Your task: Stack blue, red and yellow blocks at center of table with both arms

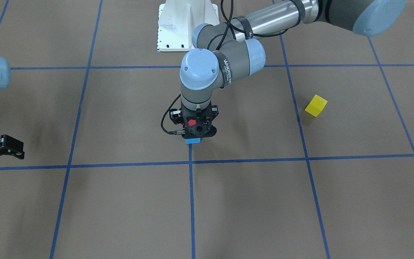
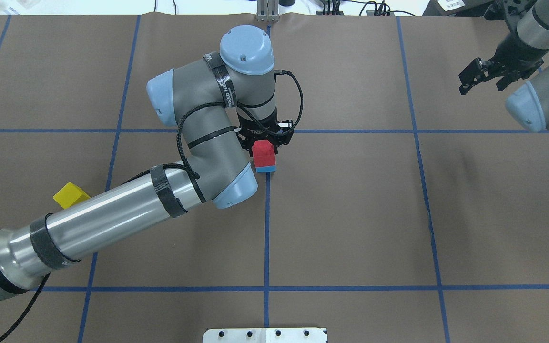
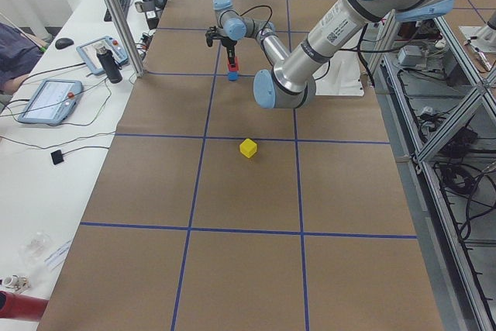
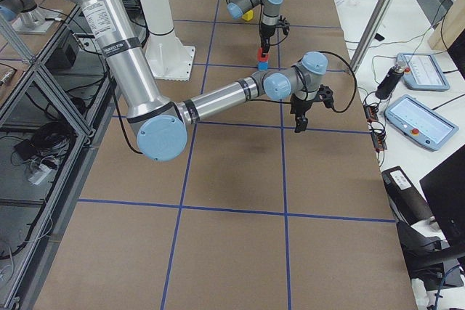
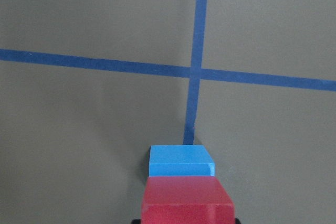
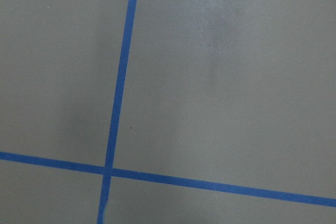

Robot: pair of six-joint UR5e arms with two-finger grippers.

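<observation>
Red block (image 2: pixel 263 153) — where?
— Between the left gripper's (image 2: pixel 263 146) opening jaws, directly atop the blue block (image 2: pixel 266 168). Yellow block (image 2: pixel 70 195) lies well apart, nearer these jaws than the right gripper's (image 2: pixel 482 82) 2 spread, empty fingers.
</observation>
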